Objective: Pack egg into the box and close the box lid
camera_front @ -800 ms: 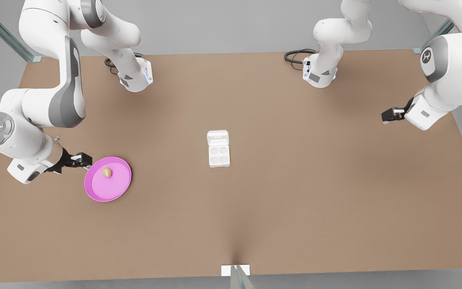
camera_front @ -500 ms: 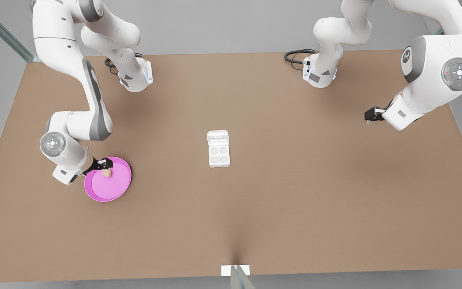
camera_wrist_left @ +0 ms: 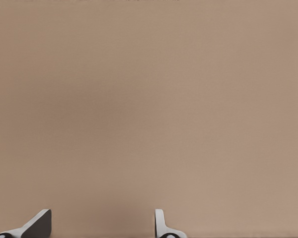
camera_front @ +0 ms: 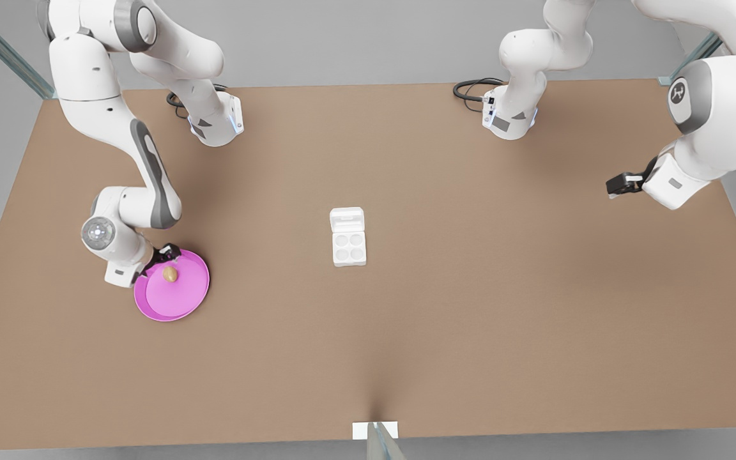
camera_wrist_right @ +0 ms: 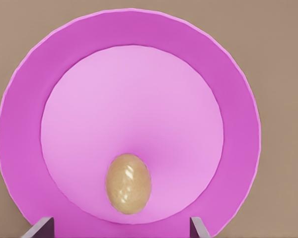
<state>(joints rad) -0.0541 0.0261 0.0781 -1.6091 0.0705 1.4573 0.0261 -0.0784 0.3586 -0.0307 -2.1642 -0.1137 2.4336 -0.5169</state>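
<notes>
Right hand (camera_front: 167, 253) hovers at the far rim of the pink plate (camera_front: 186, 303), fingers spread wide, nothing between them. The egg (camera_front: 170, 274) lies on the plate just beside it, untouched. Mid-surface (camera_front: 470, 319), the box (camera_front: 349, 248) sits with four bare cups, its lid (camera_front: 347, 219) folded back flat. Left hand (camera_front: 617, 185) waits over bare surface at the front view's right, fingers wide apart.

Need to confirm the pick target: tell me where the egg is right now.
The egg lies on the pink plate at the front view's left, just beneath the open right gripper, well away from the box.
</notes>
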